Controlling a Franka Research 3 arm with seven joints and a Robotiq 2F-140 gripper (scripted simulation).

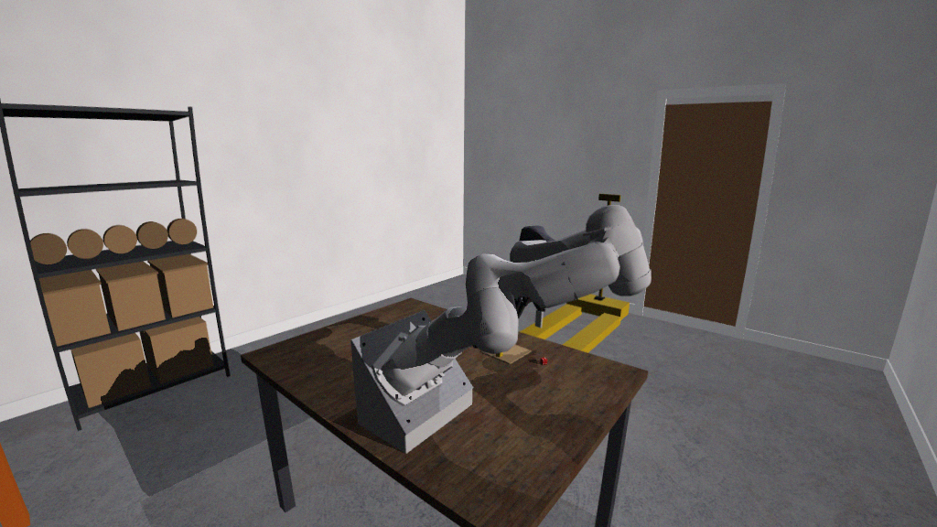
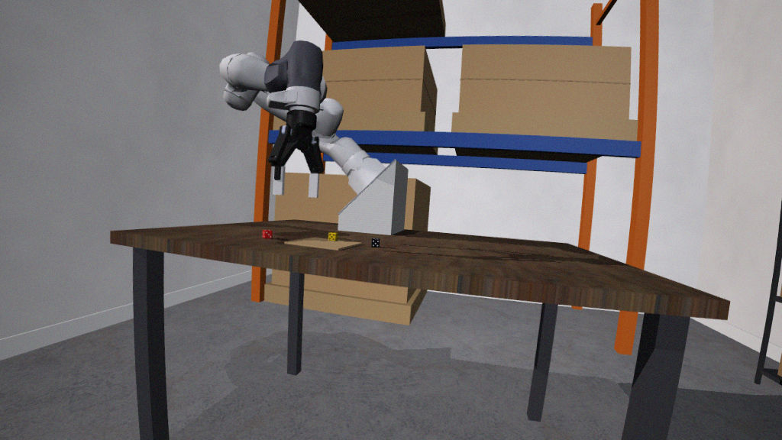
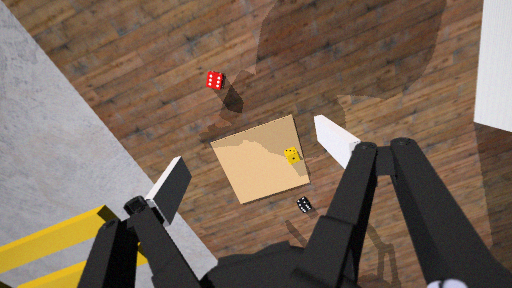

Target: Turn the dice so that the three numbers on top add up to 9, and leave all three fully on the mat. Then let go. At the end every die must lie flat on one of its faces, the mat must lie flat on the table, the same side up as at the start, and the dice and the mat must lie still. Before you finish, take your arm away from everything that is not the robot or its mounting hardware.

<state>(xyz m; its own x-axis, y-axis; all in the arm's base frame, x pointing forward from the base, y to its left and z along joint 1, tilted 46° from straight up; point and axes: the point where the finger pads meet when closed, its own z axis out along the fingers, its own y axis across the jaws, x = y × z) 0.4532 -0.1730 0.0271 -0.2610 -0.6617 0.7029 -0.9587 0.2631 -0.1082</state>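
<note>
The tan mat [image 1: 517, 356] [image 2: 308, 243] [image 3: 250, 175] lies flat on the table. The yellow die [image 2: 332, 236] [image 3: 293, 157] sits on it near one edge; its top seems to show several pips. The red die [image 1: 543, 360] [image 2: 266, 234] [image 3: 215, 80] lies on the table off the mat, with six pips on top. The black die [image 2: 375, 243] [image 3: 304, 204] lies on the table just beyond the mat; its top shows several pips, too small to count surely. It is hidden in the top view. My gripper [image 2: 295, 195] [image 3: 249, 148] is open and empty, well above the mat.
The wooden table [image 1: 537, 419] [image 2: 492, 262] carries the arm's grey base [image 1: 413, 400] [image 2: 377, 205]. In the wrist view the table edge runs along the left, beyond the red die. A yellow pallet-truck-like object [image 1: 593, 332] stands on the floor behind the table.
</note>
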